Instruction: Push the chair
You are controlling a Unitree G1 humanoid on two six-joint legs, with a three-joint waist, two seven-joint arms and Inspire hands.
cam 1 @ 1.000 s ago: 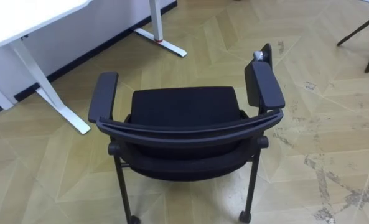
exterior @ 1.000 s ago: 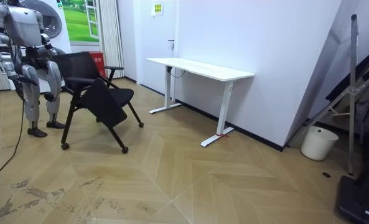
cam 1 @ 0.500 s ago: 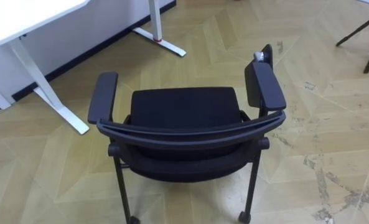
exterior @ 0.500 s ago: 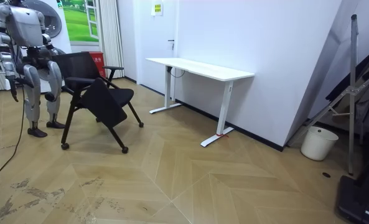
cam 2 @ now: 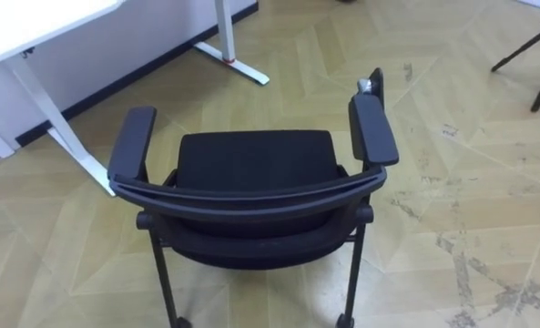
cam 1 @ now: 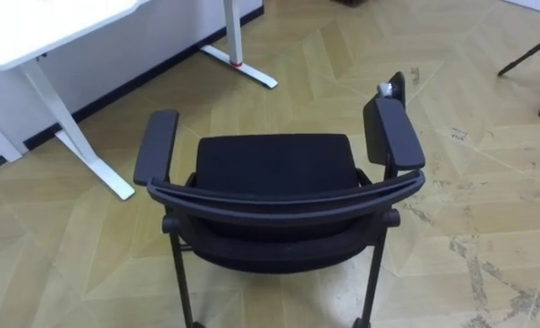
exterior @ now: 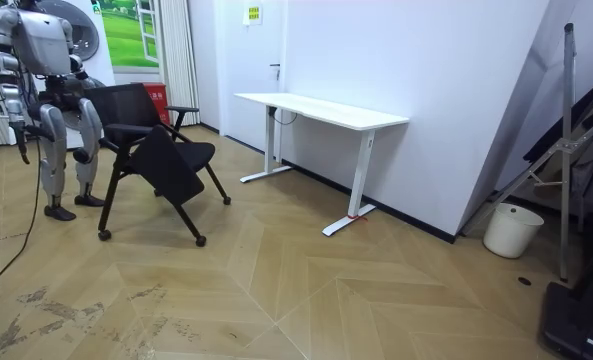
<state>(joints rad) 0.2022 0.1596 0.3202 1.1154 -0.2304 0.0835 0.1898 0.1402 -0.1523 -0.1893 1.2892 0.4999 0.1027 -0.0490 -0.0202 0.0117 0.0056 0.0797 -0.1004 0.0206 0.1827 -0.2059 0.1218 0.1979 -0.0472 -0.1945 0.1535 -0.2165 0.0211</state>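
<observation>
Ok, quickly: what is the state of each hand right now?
Left hand: cannot be told.
Right hand: hangs at the robot's side, fingers too small to tell.

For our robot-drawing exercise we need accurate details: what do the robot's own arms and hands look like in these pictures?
In the room view, the right arm is made of rounded silver-grey shell segments with darker joints between them. The right hand at its end looks slim and dark against the pale arm. It is too small to make out any markings or wiring on it.
</observation>
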